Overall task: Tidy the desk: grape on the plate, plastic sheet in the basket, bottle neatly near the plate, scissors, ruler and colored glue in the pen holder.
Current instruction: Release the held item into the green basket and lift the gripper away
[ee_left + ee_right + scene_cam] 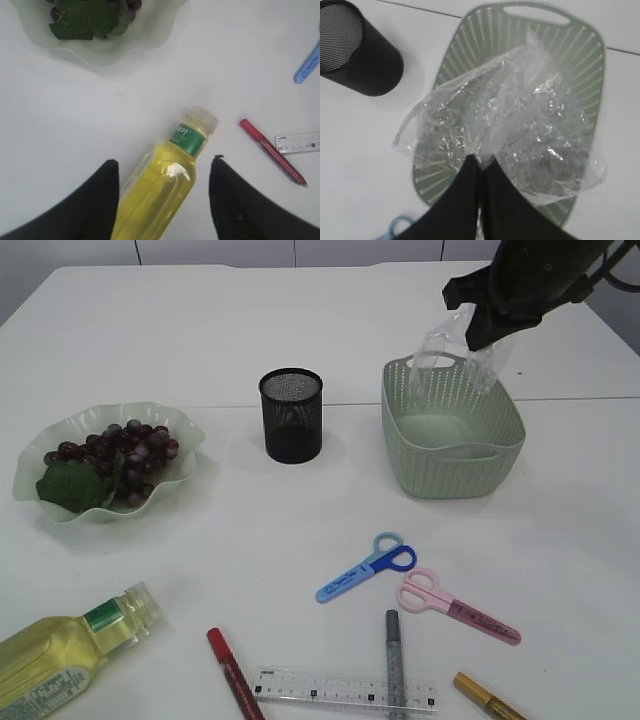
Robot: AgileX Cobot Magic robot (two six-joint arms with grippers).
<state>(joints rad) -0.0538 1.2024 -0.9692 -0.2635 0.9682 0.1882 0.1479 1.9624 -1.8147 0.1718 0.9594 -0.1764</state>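
Observation:
My right gripper [478, 335] hangs above the green basket [455, 452], shut on a crumpled clear plastic sheet [530, 115] that dangles over the basket's inside. The yellow bottle [165, 185] lies on its side at the front left. The black fingers of my open left gripper [165, 167] hang higher than it without touching. Purple grapes [125, 455] lie on the pale green plate [30, 480]. Blue scissors [365, 568], pink scissors [455, 605], a clear ruler [345, 690] and red [235, 675], grey [394, 650] and gold [488, 698] glue pens lie at the front.
A black mesh pen holder [291, 415] stands upright between plate and basket. The left arm does not show in the exterior view. The white table's front edge lies out of view.

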